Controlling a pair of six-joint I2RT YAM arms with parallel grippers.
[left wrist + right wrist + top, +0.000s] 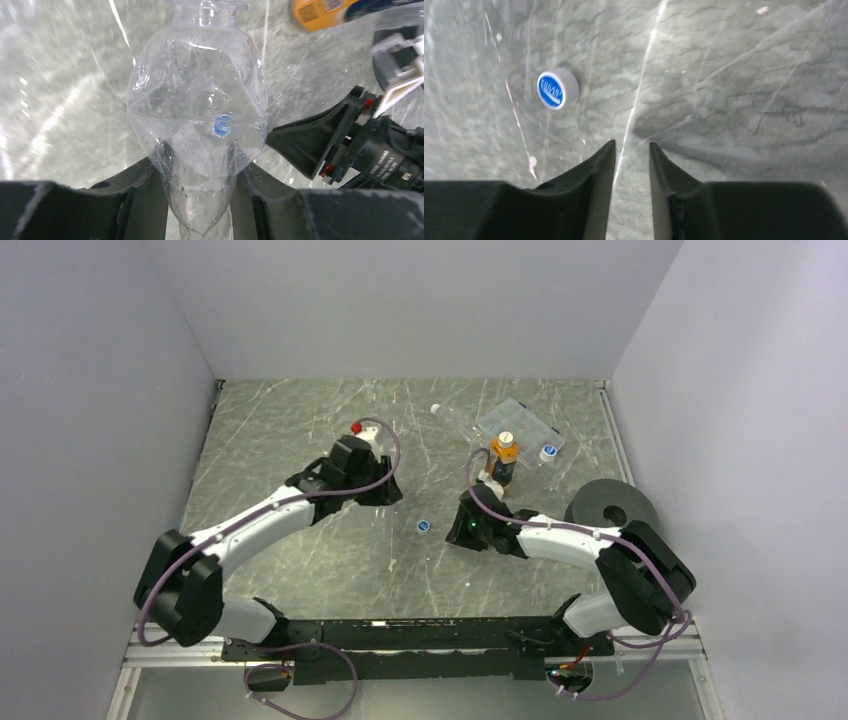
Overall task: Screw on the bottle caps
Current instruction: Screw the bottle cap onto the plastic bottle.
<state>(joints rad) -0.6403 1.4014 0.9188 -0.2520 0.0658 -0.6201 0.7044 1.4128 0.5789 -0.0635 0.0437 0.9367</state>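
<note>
1. The left pincer (200,210) is clamped on the lower body of a clear bottle (197,100), and the thin walls are dented where the fingers bite. The neck points away from the pincer. No cap shows on it, as far as the wrist view reaches.
2. The right pincer (632,145) has its jaws parted by a narrow slit only, with nothing between them. Its tips sit low over the marbled table (734,75).
3. The blue-topped cap (556,89) lies flat on the table, blue face up. It is ahead of the right pincer and off to its left, apart from both fingertips. From the left pincer it shows through the bottle, on the far side.
4. The step in hand is probably fetching this cap with the right pincer. The present slit looks too narrow for it, so the jaws should open wider before going down.
5. The right pincer should shift left until the cap sits centred between the fingers. It should then close across the cap's rim, low down, keeping the cap level with its open side down.
6. At the neck, the cap should be seated square before any turn, since a tilted start risks cross-threading.
7. The bottle is soft: more squeeze may crush it, and less may let it spin under the twist.
8. The orange bottle (503,462) stands beyond the right pincer and is not gripped.
</note>
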